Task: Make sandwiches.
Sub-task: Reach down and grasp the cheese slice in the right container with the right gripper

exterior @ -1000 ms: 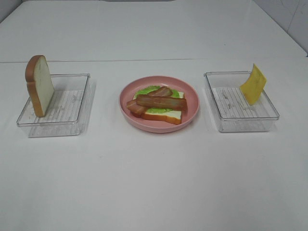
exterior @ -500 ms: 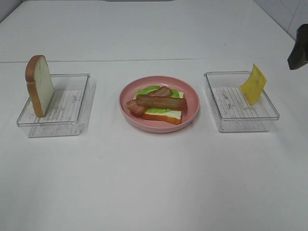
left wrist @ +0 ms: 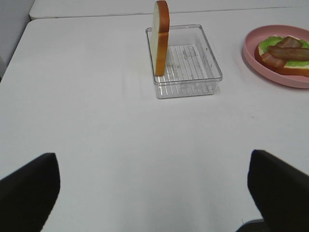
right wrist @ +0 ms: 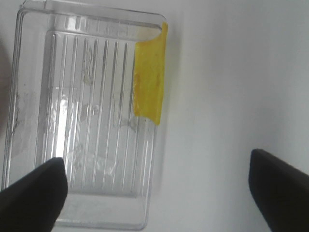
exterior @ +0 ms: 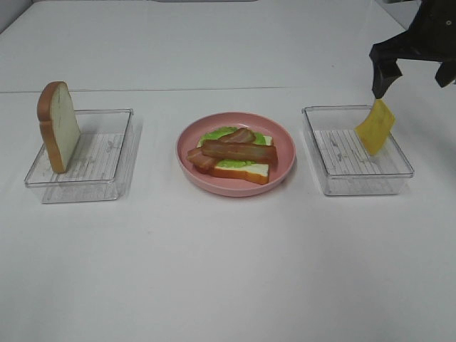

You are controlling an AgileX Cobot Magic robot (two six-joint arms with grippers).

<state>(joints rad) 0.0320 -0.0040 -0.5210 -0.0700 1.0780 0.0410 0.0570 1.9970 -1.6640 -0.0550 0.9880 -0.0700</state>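
A: What's different from a second ago?

B: The right hand (exterior: 413,68) comes into the high view, where only counter (exterior: 228,271) showed before. It hangs just above the cheese square (exterior: 375,126), jaws spread wide, holding nothing.

A: And the cheese?

B: Unmoved, leaning on the right wall of the clear tray (exterior: 356,187) below that hand. Off to the hand's left, the pink plate (exterior: 285,153) carries bread, lettuce (exterior: 214,134) and bacon strips (exterior: 237,150).

A: So cheese looks like the next layer?

B: I'd judge so. The left hand (left wrist: 154,193) waits open and empty, well short of the upright bread slice (left wrist: 160,36).
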